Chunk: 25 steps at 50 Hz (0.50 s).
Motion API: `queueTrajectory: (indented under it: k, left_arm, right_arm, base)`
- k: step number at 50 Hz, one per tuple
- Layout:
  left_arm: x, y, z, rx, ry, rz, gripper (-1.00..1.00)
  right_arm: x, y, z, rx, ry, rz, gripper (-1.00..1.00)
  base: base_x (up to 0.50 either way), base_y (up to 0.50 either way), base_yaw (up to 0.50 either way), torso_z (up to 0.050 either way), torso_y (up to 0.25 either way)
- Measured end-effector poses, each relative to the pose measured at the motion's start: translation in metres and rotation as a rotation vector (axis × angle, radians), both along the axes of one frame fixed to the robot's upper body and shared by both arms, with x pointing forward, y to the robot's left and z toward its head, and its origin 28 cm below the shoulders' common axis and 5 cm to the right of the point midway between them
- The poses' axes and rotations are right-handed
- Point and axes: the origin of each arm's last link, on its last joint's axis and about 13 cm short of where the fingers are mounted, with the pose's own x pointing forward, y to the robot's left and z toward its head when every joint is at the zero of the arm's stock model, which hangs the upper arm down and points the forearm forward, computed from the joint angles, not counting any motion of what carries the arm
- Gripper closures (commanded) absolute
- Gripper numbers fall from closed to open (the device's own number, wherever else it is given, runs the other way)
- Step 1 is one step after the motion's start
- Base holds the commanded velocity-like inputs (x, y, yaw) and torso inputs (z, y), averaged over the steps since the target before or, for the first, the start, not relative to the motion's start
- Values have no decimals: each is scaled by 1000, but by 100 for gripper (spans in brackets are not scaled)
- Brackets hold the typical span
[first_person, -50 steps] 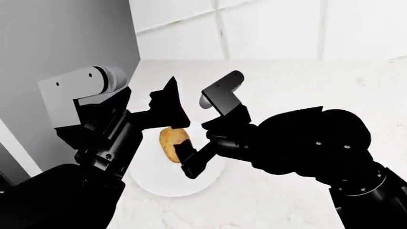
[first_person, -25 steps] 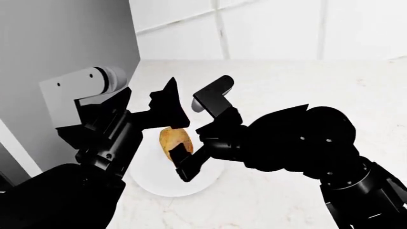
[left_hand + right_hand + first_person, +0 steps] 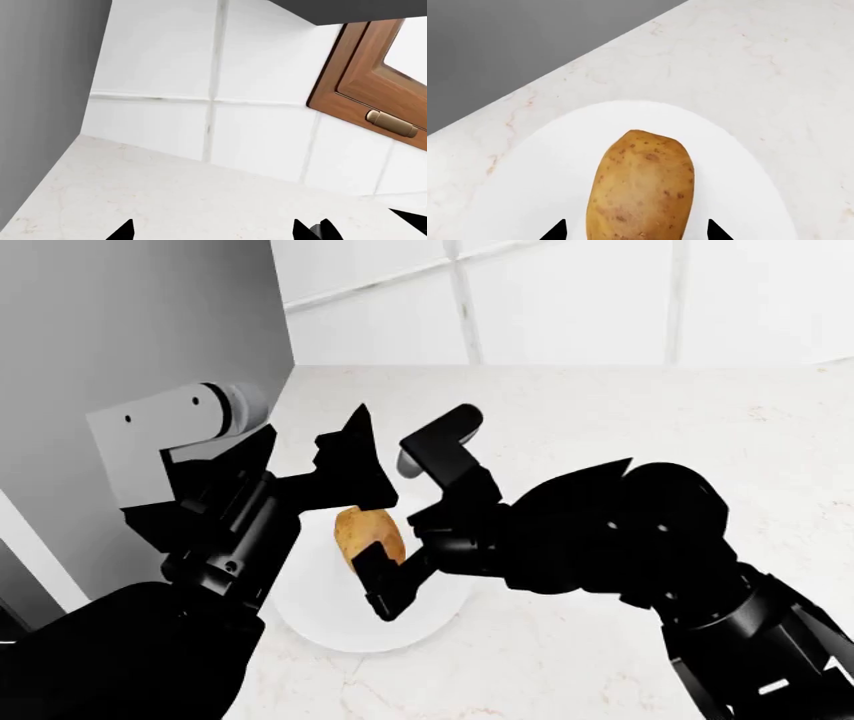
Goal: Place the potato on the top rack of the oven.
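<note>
The potato [image 3: 640, 190], tan with brown speckles, lies on a round white plate [image 3: 527, 190] on the pale marble counter. My right gripper [image 3: 635, 232] is open and straddles the potato's near end, with a gap between each fingertip and the skin. In the head view the potato [image 3: 367, 532] shows between both arms, with the right gripper [image 3: 380, 578] low over it and the plate [image 3: 334, 630]. My left gripper [image 3: 358, 465] hovers just above and behind the potato. It is open with nothing between its fingers [image 3: 123, 232]. The oven and its top rack are out of view.
A grey panel [image 3: 134, 320] rises at the counter's left edge. A white tiled wall [image 3: 534, 290] closes the back. A wooden window frame [image 3: 353, 80] with a brass latch sits on that wall. The marble counter [image 3: 641, 410] stretches away to the right.
My right arm has shifted left and slightly down, bringing its open fingers further along the potato. The left arm and the potato have stayed where they were.
</note>
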Motion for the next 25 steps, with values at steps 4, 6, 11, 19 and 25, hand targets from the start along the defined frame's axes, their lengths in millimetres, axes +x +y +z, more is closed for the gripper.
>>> queueTrajectory:
  k: [4, 6, 11, 19, 25]
  left_arm:
    - [0, 0, 0, 0, 0, 0, -100]
    - [0, 0, 0, 0, 0, 0, -100]
    - [0, 0, 0, 0, 1, 0, -100]
    - [1, 0, -1, -1, 2, 1, -100]
    - [1, 0, -1, 0, 4, 1, -100]
  right_arm:
    - [0, 0, 0, -9, 9, 2, -100]
    - [0, 0, 0, -13, 13, 2, -100]
    - [0, 1, 0, -22, 22, 5, -100]
    - [1, 1, 0, -31, 31, 12, -100]
    - [2, 1, -1, -37, 36, 14, -100]
  base:
    - [0, 0, 0, 0, 0]
    - [0, 0, 0, 0, 0]
    - [0, 0, 0, 0, 0]
    - [0, 0, 0, 0, 0]
    - [0, 0, 0, 0, 0]
